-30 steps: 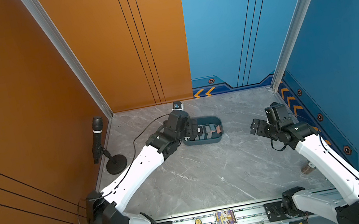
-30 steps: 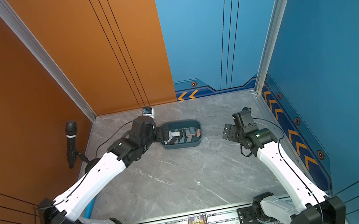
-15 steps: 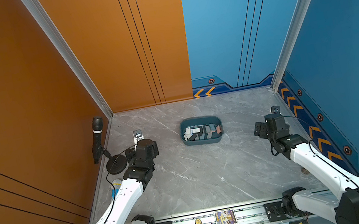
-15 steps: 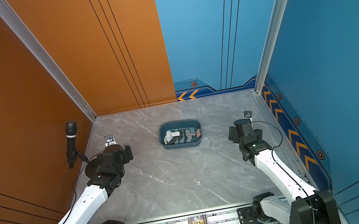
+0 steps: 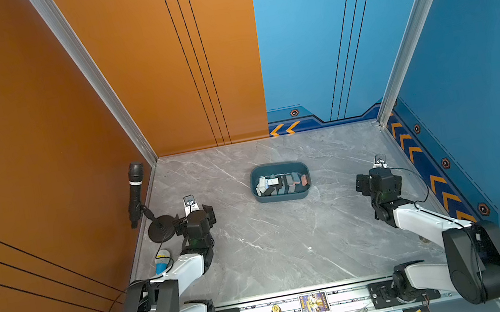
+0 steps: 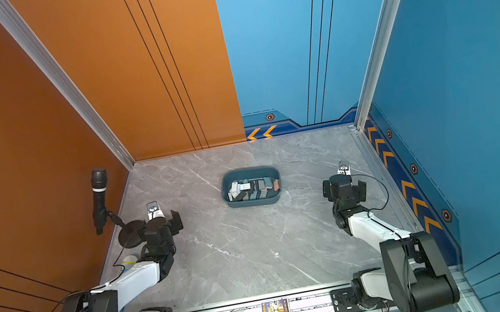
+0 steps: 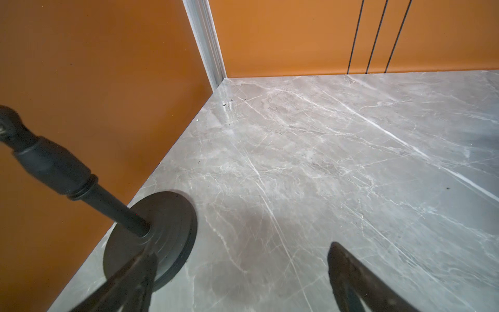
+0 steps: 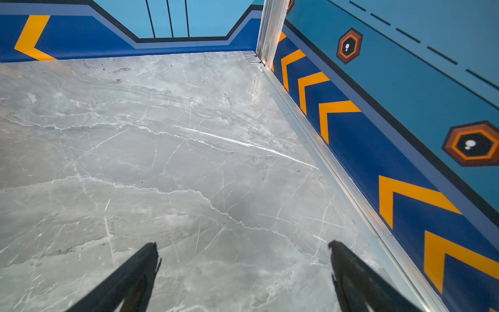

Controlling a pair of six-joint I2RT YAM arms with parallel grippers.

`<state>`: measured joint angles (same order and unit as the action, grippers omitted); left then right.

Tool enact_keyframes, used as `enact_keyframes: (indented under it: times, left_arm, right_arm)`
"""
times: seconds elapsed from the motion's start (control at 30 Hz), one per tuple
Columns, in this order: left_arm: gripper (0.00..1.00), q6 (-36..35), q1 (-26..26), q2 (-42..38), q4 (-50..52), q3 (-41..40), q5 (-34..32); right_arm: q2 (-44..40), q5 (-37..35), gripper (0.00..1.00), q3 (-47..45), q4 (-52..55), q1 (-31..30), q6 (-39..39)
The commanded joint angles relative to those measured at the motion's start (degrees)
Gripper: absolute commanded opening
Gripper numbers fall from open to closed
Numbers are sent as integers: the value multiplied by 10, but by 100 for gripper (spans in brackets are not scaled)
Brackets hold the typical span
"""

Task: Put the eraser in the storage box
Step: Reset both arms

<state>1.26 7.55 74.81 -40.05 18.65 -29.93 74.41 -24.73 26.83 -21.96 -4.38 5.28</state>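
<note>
Left gripper: jaws spread wide with nothing between them, only bare grey marble under the tips. One finger sits just beside the round base of the microphone stand, apart from it as far as I can tell. Right gripper: likewise released and empty, pointing at the table near the chevron-striped side wall. Both arms sit folded close to their bases at opposite edges. I read this as a rest posture, chosen to leave the middle of the table unobstructed. Moving outward, the storage box stands upright toward the far centre, well apart from both claws and roughly between them; neither wrist view catches it. Inside it lies a row of small blocks, white, dark grey and one reddish-brown, which I take to be the erasers; they lie below the rim. I find no loose eraser on the marble in both top views. Judgement: the placing looks done, with nothing left to grasp.
</note>
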Motion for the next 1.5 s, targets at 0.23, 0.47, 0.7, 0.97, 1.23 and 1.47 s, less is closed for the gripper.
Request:
enact_keyframes:
  times: [0.23, 0.47, 0.7, 0.97, 1.23, 1.47]
  left_arm:
    - [98, -36, -6, 170, -316, -47, 76]
    - [98, -22, -19, 157, -224, -8, 87]
    - [98, -1, -46, 147, -139, 24, 128]
    - [98, -1, -45, 148, -140, 24, 127]
    - [98, -1, -44, 147, -140, 23, 126]
    - [98, 0, -44, 147, -140, 23, 126]
  right_arm:
    - [38, 51, 100, -28, -135, 5, -26]
    - [114, 86, 100, -38, -259, -12, -42]
    - [142, 192, 100, -54, -300, 33, -19]
    - [135, 189, 100, -48, -275, 32, -19]
    - [133, 188, 100, -48, -269, 31, -20]
    - [133, 188, 100, -47, -269, 32, -21]
